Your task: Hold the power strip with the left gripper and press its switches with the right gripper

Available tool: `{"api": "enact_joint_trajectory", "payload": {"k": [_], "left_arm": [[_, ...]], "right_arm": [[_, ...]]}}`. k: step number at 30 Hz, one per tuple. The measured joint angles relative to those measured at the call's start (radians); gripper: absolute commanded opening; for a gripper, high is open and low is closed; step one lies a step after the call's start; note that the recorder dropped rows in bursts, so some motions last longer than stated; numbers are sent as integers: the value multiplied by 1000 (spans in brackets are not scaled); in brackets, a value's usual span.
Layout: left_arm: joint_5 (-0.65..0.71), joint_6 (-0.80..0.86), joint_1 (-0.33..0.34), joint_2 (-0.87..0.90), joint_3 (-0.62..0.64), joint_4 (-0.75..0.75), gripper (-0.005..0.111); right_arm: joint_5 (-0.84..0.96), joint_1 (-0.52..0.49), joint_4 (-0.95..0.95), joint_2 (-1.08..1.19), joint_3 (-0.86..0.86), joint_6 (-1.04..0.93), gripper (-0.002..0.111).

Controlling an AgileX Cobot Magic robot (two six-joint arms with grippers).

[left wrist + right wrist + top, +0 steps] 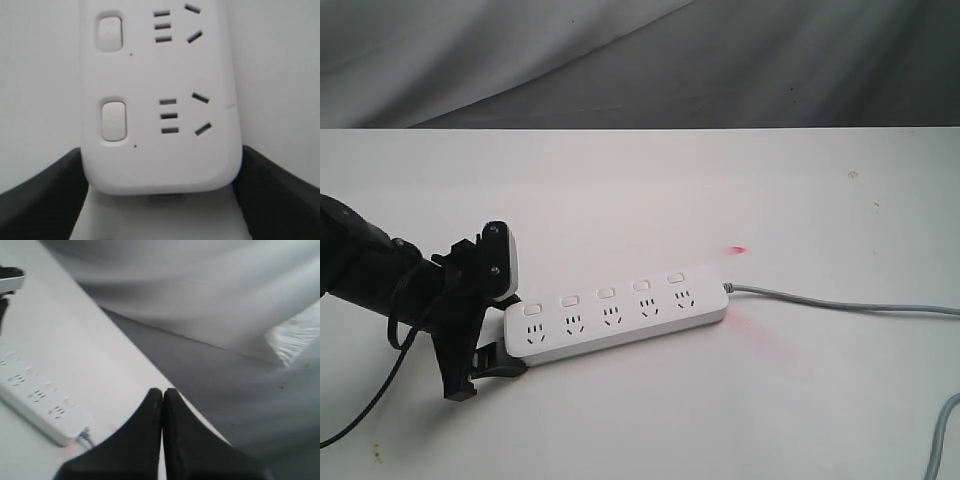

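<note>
The white power strip (620,312) lies flat on the white table, its grey cord (840,303) trailing right. Its switches (605,294) form a row along the far edge. My left gripper (517,335) is shut on the strip's left end. In the left wrist view black fingers (40,200) press both sides of the power strip (160,75), with the end switch (113,120) in plain sight. My right gripper (163,391) is shut and empty, raised well away from the power strip (35,405). The exterior view does not show it.
A red light spot (738,249) falls on the table beyond the strip's cord end. A second grey cable (945,430) curves at the lower right, and a black cable (360,410) hangs from the left arm. Grey cloth (640,60) backs the table's far edge.
</note>
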Motion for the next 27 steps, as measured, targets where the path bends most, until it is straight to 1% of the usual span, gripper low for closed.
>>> {"api": "enact_joint_trajectory", "payload": {"k": [3,7,12,17,20,27], "left_arm": [[0,0,0,0,0,0,57],[0,0,0,0,0,0,57],[0,2,0,0,0,0,57],[0,2,0,0,0,0,57],[0,2,0,0,0,0,57],[0,2,0,0,0,0,57]], "right_arm": [[-11,-94,0,-98,19,42,0],[-9,-199,0,-173,30,65,0],[-9,-230,0,-180,30,125,0],[-11,-230,-13,-180,45,264,0],[-46,-230,-141,-180,81,436,0],[-218,-230,-641,-180,198,1051,0]]}}
